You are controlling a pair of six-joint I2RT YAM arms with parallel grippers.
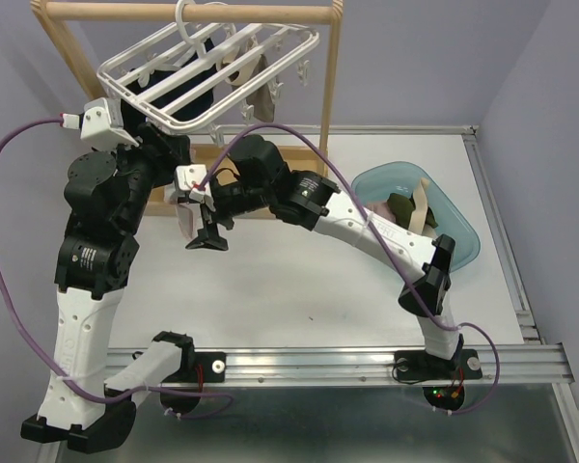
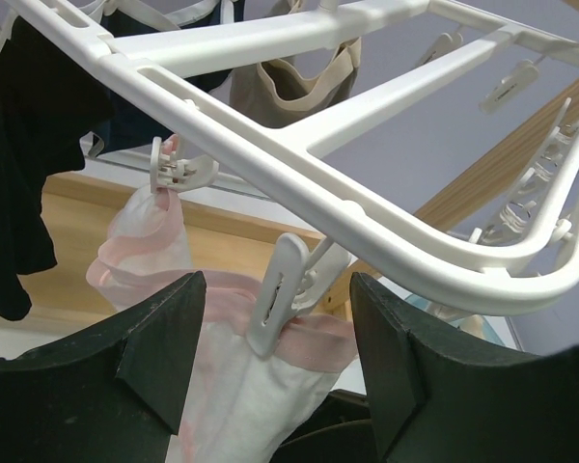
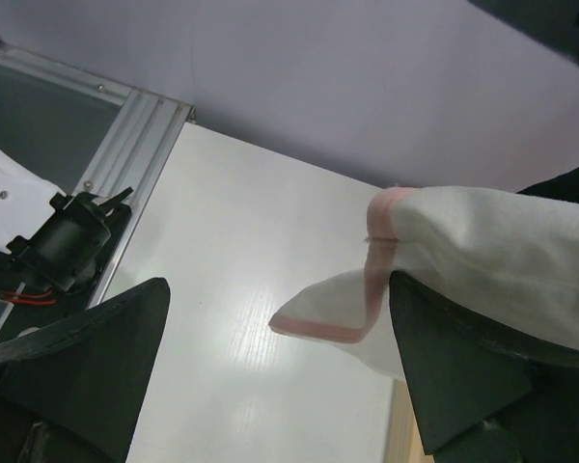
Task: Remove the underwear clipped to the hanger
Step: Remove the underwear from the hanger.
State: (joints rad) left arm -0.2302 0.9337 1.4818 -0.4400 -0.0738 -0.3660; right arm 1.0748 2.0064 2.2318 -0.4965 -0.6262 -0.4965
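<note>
The white plastic hanger (image 1: 203,72) hangs from the wooden rail. A white underwear with pink trim (image 2: 222,386) hangs from two of its clips. My left gripper (image 2: 275,347) is open, its fingers (image 2: 164,338) standing either side of one clip (image 2: 280,294) with gaps on both sides. The other clip (image 2: 179,174) grips the cloth further left. My right gripper (image 3: 280,362) is open below the same underwear (image 3: 463,251), whose lower corner hangs between the fingers and rests against the right finger (image 3: 454,367). Black (image 2: 19,174), navy (image 2: 145,106) and cream (image 2: 294,87) underwear hang further along the hanger.
A teal bin (image 1: 463,236) at the right of the table holds loose garments (image 1: 405,207). The wooden stand's post (image 1: 330,87) and base bar stand behind the arms. A metal rail (image 1: 367,362) runs along the near table edge.
</note>
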